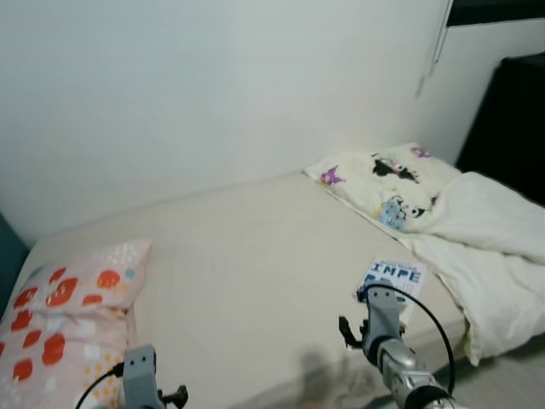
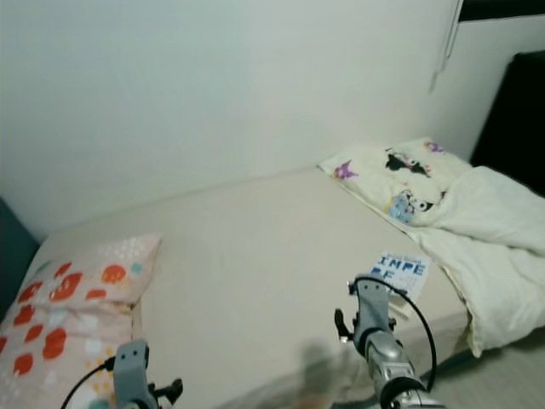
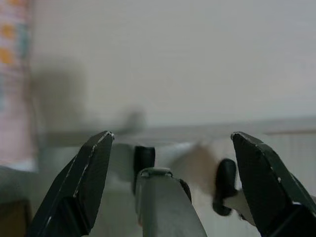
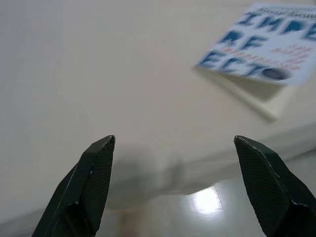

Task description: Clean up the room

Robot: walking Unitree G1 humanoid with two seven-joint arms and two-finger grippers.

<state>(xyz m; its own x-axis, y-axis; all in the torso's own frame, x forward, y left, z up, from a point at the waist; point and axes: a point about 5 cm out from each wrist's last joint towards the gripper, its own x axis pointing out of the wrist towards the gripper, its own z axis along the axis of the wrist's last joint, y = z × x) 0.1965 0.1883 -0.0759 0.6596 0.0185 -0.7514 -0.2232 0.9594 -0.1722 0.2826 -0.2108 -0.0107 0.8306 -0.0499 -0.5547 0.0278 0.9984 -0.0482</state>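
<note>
The right gripper (image 4: 173, 187) is hovering released, fingers spread wide, over the near edge of the bed (image 1: 255, 256); the book (image 4: 259, 42) is lying flat just ahead of it and off to one side, near the rumpled duvet (image 1: 494, 247). I judge the book is next: swing across until a free edge sits between the fingers, then pinch. The left gripper (image 3: 170, 190) is waiting, likewise unclenched, beside the spotted pillow (image 1: 64, 315).

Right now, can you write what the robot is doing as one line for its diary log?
scene: bed | right gripper: open, near book | left gripper: open, by spotted pillow | blanket: rumpled
</note>
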